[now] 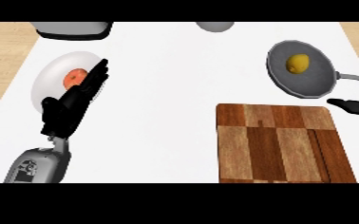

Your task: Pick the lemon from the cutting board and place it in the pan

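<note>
A yellow lemon [297, 63] lies inside the grey pan [320, 82] at the upper right. Its handle [347, 76] points right. Below the pan lies the wooden cutting board [279, 144], with nothing on it. Only a black fingertip of my right hand [345, 104] shows at the right edge, just above the board's far right corner and apart from the lemon. At the left, my left hand [70, 106] stands open, fingers straight and pointing up, holding nothing.
A white plate [51, 75] with an orange-red fruit [74, 78] sits at the left, partly behind my left hand. A dark and grey appliance [73, 29] is at the top left, a grey round object [214, 26] at the top middle.
</note>
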